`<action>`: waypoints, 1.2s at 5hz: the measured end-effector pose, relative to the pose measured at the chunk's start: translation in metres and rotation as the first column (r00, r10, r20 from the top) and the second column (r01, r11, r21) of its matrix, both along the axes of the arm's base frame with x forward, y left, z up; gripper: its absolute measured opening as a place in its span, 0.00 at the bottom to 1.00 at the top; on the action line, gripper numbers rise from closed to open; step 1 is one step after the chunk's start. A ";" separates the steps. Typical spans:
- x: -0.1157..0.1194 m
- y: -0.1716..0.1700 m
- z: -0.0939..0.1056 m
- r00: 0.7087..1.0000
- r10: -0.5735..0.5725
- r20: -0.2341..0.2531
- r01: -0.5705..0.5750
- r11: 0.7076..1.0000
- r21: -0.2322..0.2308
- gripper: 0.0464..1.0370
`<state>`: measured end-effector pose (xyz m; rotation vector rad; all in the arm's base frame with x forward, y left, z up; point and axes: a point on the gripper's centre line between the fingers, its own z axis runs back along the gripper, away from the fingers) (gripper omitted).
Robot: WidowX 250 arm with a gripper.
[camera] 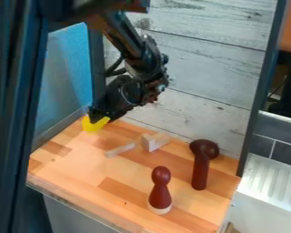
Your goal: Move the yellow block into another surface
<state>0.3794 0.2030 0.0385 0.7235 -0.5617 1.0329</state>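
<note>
The wall (196, 59), pale and planked, rose behind the table (69, 161), whose wooden top made up the work surface. The arm (132, 43) came in from the upper left and slanted down to the table's far left corner, near a blue panel (64, 75). At the lower right stood a white ridged surface (274, 184), apart from the tabletop. The gripper (98, 117) was at that far corner, its tip overlapping the yellow block (93, 124). It was pinching the block, but I could not tell how wide it was set.

The dark red mallet (201, 168) stood toward the right, and the pin (161, 191), dark red with a pale base, stood nearer the front. Between these and the corner were a light wood piece (154, 141) and, just beside it, a thin stick (120, 149).

As for progress, the gripper had reached the block, but no move to another surface had been completed: the block was above the table's corner. The block was already lifted; what was left was carrying it to the other surface, setting it down and letting go. Which surface was meant remained unclear.
</note>
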 end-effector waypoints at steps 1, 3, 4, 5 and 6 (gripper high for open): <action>0.001 0.017 -0.011 0.996 0.089 -0.027 -0.091 0.994 -0.064 0.54; 0.004 0.043 -0.039 0.976 0.197 -0.092 -0.206 0.974 -0.092 0.54; 0.005 0.050 -0.043 0.970 0.214 -0.113 -0.221 0.974 -0.051 0.54; 0.003 0.055 -0.048 0.963 0.226 -0.144 -0.226 0.974 0.017 0.54; 0.005 0.051 -0.062 0.957 0.211 -0.201 -0.218 0.976 -0.014 0.54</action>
